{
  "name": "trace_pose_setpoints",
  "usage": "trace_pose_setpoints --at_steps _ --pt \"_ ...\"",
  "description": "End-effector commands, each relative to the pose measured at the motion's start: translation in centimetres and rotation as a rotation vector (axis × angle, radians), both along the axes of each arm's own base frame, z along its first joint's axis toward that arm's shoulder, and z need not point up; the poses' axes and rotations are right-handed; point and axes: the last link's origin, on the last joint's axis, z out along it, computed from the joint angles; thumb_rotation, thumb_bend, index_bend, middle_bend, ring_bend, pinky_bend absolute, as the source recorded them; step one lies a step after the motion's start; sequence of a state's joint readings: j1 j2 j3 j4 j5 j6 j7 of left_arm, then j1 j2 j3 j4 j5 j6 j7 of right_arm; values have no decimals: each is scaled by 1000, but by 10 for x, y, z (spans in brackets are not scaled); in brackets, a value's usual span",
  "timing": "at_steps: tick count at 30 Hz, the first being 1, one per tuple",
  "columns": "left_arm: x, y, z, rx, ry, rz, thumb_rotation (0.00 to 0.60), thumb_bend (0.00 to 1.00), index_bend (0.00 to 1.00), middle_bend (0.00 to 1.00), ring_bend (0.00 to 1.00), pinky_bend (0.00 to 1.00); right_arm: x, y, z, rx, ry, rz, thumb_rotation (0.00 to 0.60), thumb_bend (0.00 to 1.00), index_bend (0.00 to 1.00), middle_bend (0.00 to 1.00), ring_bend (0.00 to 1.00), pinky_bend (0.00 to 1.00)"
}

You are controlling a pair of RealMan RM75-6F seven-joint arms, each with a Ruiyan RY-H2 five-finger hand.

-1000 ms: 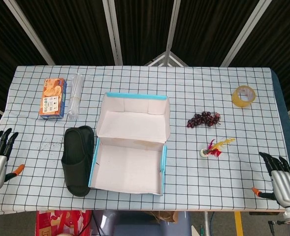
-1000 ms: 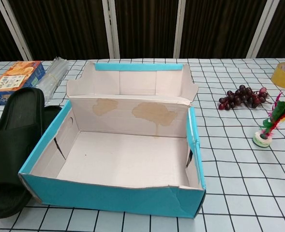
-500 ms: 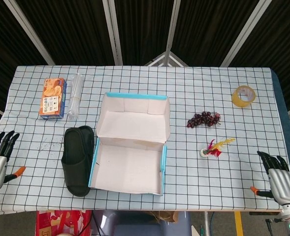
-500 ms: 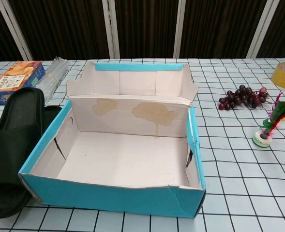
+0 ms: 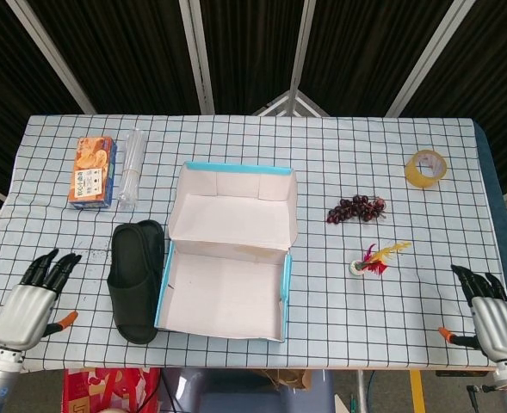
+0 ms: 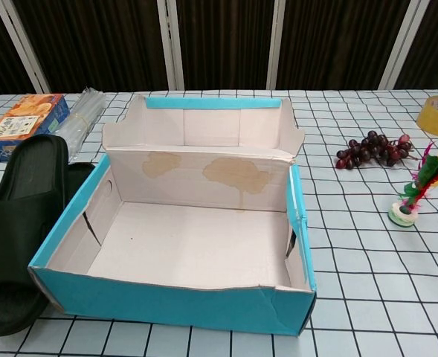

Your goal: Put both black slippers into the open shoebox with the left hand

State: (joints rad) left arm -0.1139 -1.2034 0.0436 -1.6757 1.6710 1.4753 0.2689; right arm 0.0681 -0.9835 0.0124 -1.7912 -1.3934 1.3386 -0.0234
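Observation:
Two black slippers (image 5: 136, 279) lie stacked, one on the other, just left of the open shoebox (image 5: 229, 284); in the chest view the slippers (image 6: 18, 230) fill the lower left beside the box's blue wall (image 6: 166, 305). The box is empty and its lid stands back. My left hand (image 5: 31, 303) hovers over the table's front left corner, fingers spread, holding nothing, well left of the slippers. My right hand (image 5: 494, 317) stays at the front right corner, fingers apart and empty. Neither hand shows in the chest view.
A biscuit box (image 5: 92, 171) and a clear plastic packet (image 5: 130, 168) lie at the back left. Dark grapes (image 5: 356, 208), a feathered shuttlecock (image 5: 375, 259) and a tape roll (image 5: 426, 168) sit right of the shoebox.
My left hand has moved in from the table's left edge toward the slippers and a little nearer the front. The right hand has barely shifted.

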Motion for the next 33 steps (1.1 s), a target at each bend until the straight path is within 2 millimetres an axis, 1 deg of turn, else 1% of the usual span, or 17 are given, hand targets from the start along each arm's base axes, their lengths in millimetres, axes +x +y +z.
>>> trace_pose_setpoints --at_steps 1,8,11,13,15,24,33 --pt "16 -11 -26 -63 26 -17 600 43 43 113 3 108 -1 1 1 -2 -2 0 600 162 73 108 131 36" --pt "32 -23 -61 -18 111 -88 600 43 38 135 3 108 -2 5 -1 7 -5 -1 600 161 73 109 131 36" --pt "35 -27 -72 -11 124 -118 600 43 39 143 3 108 -3 5 -1 6 -7 -2 600 162 73 108 131 36" --pt "36 -28 -75 -2 135 -136 600 43 39 144 3 108 -3 5 -1 6 -8 -3 600 161 74 108 131 36" --pt "36 -29 -78 16 149 -154 600 43 39 144 3 108 -3 0 1 3 -9 -2 600 161 74 108 131 36" --pt "34 -28 -88 58 180 -208 600 43 39 144 3 108 -3 -1 1 12 -9 -6 600 161 73 108 136 36" --pt "30 -29 -96 51 196 -215 600 43 39 147 3 108 -3 -1 1 17 -13 -9 600 161 73 108 136 36"
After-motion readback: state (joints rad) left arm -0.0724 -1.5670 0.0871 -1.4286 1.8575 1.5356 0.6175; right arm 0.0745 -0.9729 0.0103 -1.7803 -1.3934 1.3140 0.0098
